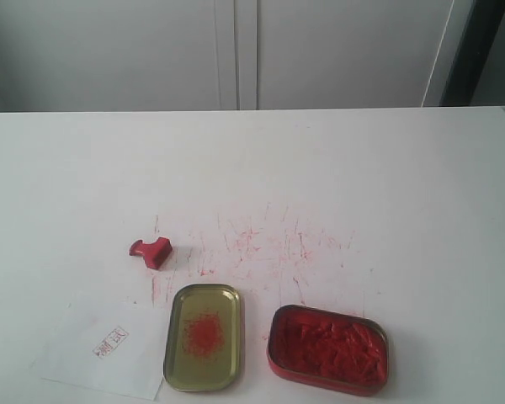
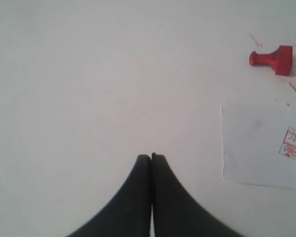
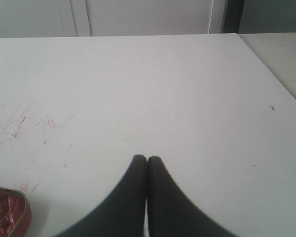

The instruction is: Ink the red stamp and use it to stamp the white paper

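Exterior view: the white table [image 1: 362,168] is wide open, with its far edge running along the cabinet doors [image 1: 236,50] and loads of bare room on the back half. The red stamp [image 1: 151,252] is tipped over on its side, left of center, knob pointing left. The white paper [image 1: 105,345] sits near the front-left corner, apart from the stamp, with a small red imprint [image 1: 111,341] on it. Its right edge looks tucked against the gold tray [image 1: 189,366], which has a red smudge in the middle. Right of that is the red tin [image 1: 272,343], full of ink paste. Red scratch marks [image 1: 261,244] are all over the middle. Neither arm shows here.

Left wrist view: the left gripper [image 2: 151,156] is clenched with nothing in it, over bare table. The stamp [image 2: 274,59] and the paper [image 2: 261,143] are off to one side, nothing in between.

Right wrist view: the right gripper [image 3: 147,158] is also pinched together and empty. Only a corner of the tin [image 3: 25,210] shows, and the table's side edge is in view.
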Tool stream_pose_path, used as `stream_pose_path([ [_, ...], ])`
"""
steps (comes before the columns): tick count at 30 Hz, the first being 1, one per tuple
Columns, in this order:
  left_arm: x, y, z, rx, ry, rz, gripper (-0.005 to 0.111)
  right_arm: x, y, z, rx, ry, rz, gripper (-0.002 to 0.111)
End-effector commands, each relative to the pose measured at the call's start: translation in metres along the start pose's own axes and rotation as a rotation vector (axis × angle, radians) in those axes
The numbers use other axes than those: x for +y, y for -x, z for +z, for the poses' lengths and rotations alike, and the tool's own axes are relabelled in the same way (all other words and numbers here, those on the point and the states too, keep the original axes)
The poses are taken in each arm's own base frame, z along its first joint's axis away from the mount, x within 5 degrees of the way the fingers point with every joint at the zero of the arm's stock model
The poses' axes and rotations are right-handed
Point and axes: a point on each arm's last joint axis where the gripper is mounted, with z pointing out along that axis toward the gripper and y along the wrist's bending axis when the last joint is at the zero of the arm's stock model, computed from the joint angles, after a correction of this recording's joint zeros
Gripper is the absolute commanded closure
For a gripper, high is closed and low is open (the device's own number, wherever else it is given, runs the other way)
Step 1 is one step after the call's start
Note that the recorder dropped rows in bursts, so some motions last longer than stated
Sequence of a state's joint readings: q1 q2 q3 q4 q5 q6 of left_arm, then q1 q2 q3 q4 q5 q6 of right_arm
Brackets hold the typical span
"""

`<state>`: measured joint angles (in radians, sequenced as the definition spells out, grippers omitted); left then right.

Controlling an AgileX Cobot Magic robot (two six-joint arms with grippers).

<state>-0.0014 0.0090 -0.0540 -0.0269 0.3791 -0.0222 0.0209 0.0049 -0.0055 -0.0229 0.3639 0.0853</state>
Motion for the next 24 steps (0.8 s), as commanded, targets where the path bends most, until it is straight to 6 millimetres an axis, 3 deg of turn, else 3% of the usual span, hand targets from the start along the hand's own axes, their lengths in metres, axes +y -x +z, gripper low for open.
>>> stream_pose_path([
  [1, 0.0002, -0.0132, 0.0075, 0.017, 0.004, -0.005, 0.107, 0.0, -0.0002, 0.0002, -0.014, 0.002, -0.003, 0.108],
  [24, 0.0004, -0.0114, 0.0075, -0.002, 0.006, -0.001, 0.107, 0.0, -0.0002, 0.0002, -0.014, 0.002, -0.003, 0.108],
])
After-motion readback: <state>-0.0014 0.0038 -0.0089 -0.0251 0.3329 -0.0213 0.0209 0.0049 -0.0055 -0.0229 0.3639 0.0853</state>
